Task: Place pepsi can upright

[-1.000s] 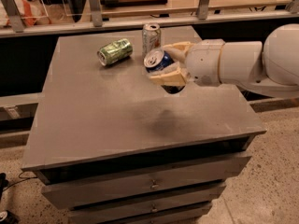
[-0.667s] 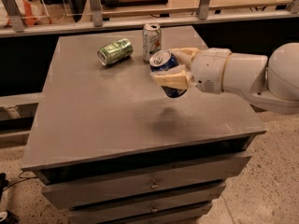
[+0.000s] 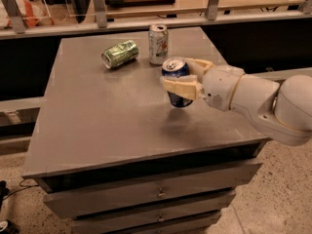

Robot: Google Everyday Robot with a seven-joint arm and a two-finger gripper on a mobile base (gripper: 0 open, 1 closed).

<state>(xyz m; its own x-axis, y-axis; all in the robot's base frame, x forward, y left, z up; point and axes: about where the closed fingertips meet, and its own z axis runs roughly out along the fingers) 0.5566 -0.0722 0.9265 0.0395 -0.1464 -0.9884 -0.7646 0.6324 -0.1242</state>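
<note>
On the grey desk [image 3: 97,111] nothing is placed yet: the cream two-fingered hand [image 3: 178,76] grips the dark blue aluminium pepsi can [image 3: 179,99] nearly upright just above it, so lowering and release are left.
</note>
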